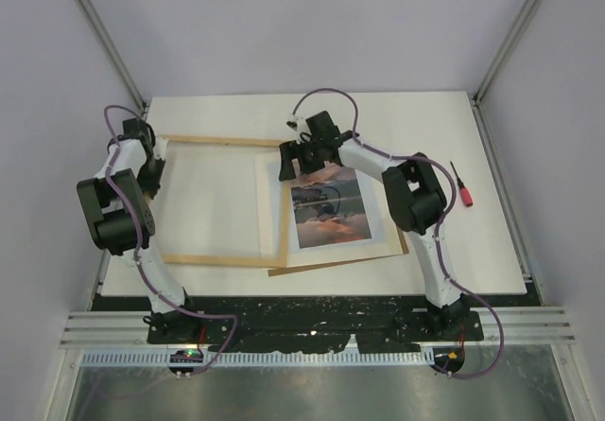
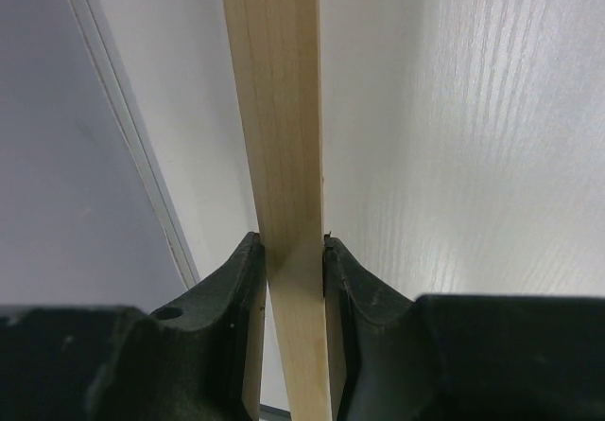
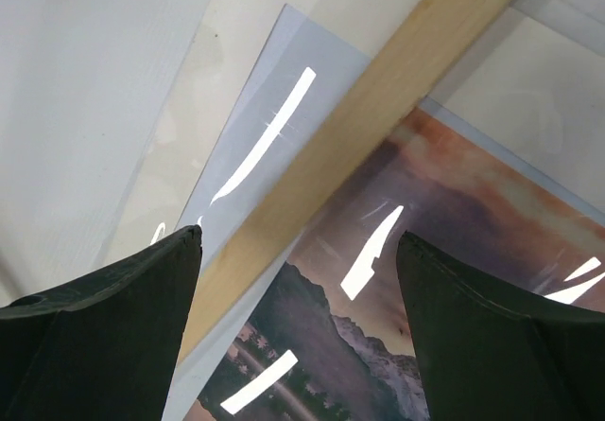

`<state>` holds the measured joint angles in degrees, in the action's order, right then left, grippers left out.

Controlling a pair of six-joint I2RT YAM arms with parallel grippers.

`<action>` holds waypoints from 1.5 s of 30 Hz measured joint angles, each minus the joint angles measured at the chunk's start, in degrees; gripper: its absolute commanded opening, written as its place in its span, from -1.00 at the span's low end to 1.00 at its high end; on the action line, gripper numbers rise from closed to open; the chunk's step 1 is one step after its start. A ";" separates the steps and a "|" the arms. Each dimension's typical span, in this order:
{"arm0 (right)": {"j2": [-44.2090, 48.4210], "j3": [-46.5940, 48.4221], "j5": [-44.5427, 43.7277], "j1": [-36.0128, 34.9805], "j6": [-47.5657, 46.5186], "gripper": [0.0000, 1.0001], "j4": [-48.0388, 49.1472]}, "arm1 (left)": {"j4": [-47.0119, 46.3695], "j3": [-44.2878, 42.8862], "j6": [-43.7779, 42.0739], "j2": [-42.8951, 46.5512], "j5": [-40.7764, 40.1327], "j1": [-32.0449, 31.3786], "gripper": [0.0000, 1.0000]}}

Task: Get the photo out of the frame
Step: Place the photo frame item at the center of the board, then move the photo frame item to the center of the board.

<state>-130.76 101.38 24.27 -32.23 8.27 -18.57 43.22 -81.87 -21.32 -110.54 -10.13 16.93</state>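
photo [image 1: 328, 206]: orange-pink sunset print (glossy), centre.
frame [image 1: 222, 260]: pale wood.
left gripper [image 2: 293, 251]: clamped on frame.
right gripper [image 3: 298, 241]: apart.

Wide-apart jaws over frame [image 3: 378, 109] rail across glossy photo [image 3: 454, 251]

Photo [image 1: 326, 208] under frame [image 1: 217, 260] rail

Frame [image 2: 279, 109] pale matt wood; photo [image 3: 463, 251] glossy, likely paper; table [image 2: 473, 156] faintly grained.
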 measured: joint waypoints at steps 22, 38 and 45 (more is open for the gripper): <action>2.12 -2.62 -3.72 7.58 -3.74 0.79 -1.51 | 2.99 -8.17 -0.09 -6.71 -3.93 2.91 -1.00; 7.56 -10.03 -4.20 12.02 -8.48 0.80 -1.44 | 3.32 -6.99 0.28 -5.49 -3.15 3.48 0.34; 15.10 -10.34 -0.02 13.84 -9.94 0.80 -8.20 | 4.46 -0.39 1.46 6.29 2.60 2.62 0.44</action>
<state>-115.66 91.05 24.25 -18.39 -1.67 -26.76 47.68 -82.26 -19.86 -104.25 -7.53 19.55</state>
